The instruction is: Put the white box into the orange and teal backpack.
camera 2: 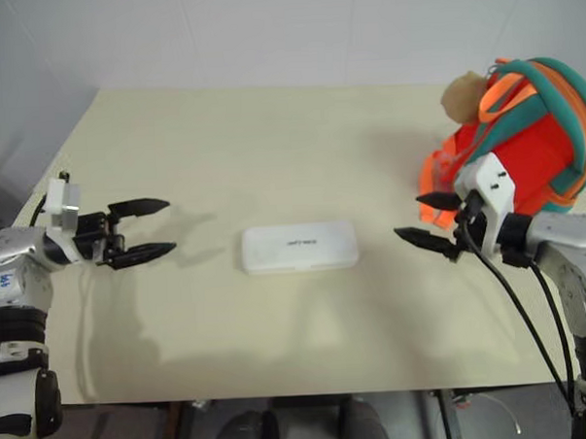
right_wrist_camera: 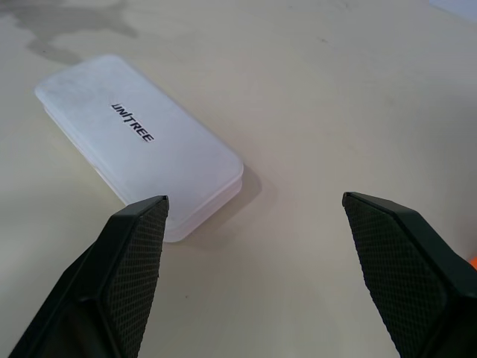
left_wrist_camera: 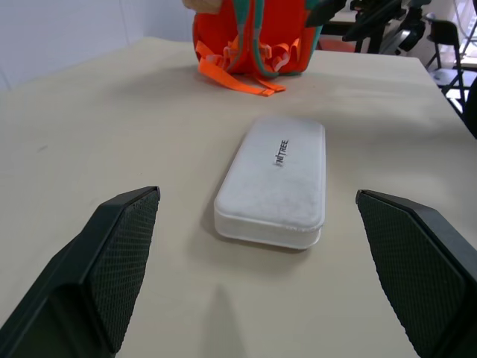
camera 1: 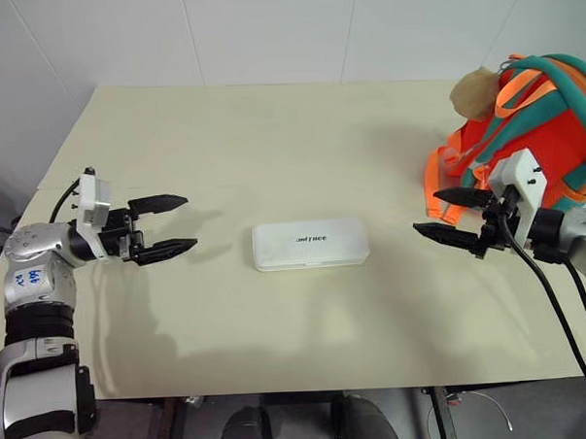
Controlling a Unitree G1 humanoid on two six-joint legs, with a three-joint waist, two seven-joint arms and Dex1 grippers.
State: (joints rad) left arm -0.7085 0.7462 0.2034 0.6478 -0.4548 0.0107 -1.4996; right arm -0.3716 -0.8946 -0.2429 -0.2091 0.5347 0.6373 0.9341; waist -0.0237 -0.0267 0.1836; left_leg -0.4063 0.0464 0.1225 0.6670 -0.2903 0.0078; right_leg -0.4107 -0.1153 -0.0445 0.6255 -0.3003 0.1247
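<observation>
1. White box [camera 1: 311, 245] lying flat near middle of table [camera 1: 270, 133], slightly toward front edge, long side parallel to that edge, dark "UNITREE" lettering facing up. Closed, untouched.
2. Orange and teal backpack [camera 1: 537, 131] sitting at right edge of table toward far right corner, well apart from box; orange webbing loops [camera 1: 438, 189] spilling onto surface on side facing box; tan pom-pom [camera 1: 474, 92] at top on far side.
3. Left gripper [camera 1: 167, 227] hovering over table toward left edge, pointing at box's left end, fingers spread wide, holding nothing; clear gap to box.
4. Right gripper [camera 1: 447, 218] hovering just in front of backpack loops, pointing at box's right end, fingers apart, empty; gap to box as well.
5. Box between both grippers, roughly in line with both.
6. White wall [camera 1: 265, 31] behind far edge.
</observation>
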